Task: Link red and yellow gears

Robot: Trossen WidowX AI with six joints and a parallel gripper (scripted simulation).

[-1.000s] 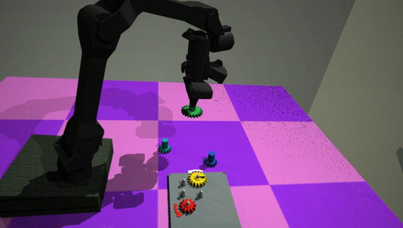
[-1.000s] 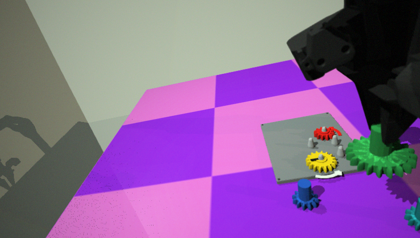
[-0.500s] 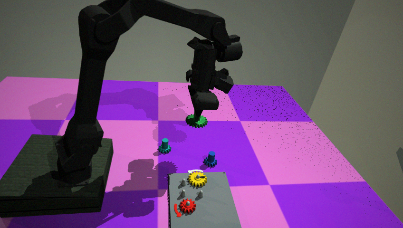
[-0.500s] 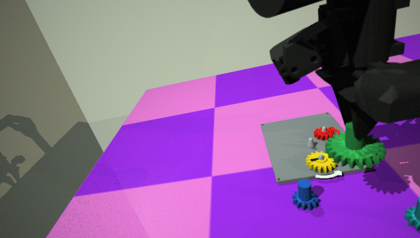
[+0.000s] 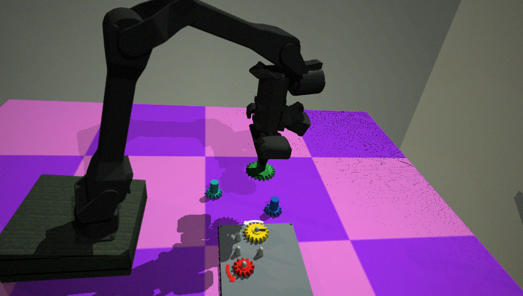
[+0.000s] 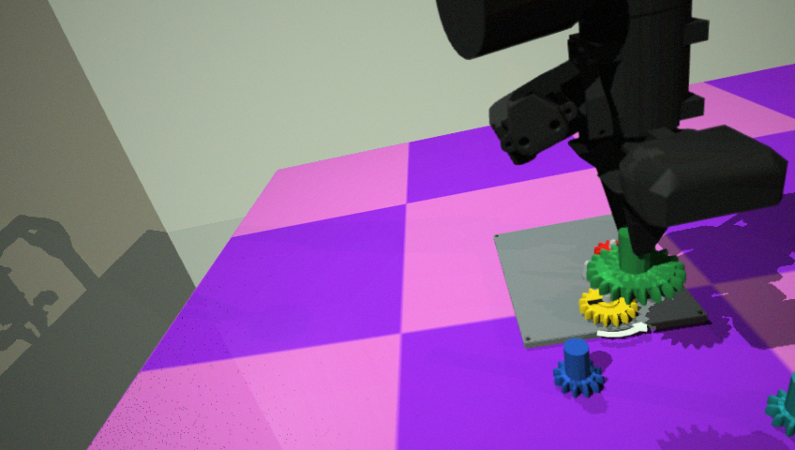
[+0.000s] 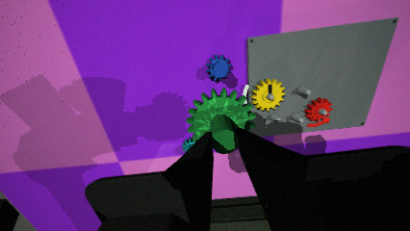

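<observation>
My gripper (image 5: 261, 164) (image 6: 641, 247) (image 7: 223, 135) is shut on the stem of the large green gear (image 5: 260, 176) (image 6: 636, 278) (image 7: 218, 106) and holds it up in the air, above the table. The grey board (image 5: 279, 264) (image 6: 518, 273) (image 7: 346, 58) carries the yellow gear (image 5: 253, 236) (image 6: 607, 316) (image 7: 262, 98) and the red gear (image 5: 240, 272) (image 6: 602, 247) (image 7: 315, 107). Three empty pegs show: one beside the yellow gear (image 5: 237, 237), two between the gears, left (image 5: 237, 251) and right (image 5: 259, 252). A blue gear (image 5: 274, 203) (image 6: 577, 365) (image 7: 219, 68) and a teal gear (image 5: 213, 187) (image 6: 781, 410) (image 7: 188, 144) stand on the table.
The arm's dark base block (image 5: 66, 256) stands left of the board. A white arrow (image 5: 253, 222) (image 6: 619, 333) (image 7: 245, 94) lies beside the yellow gear and a red arrow (image 5: 229, 273) (image 7: 318, 124) beside the red gear. In the exterior view the green gear hides part of the board.
</observation>
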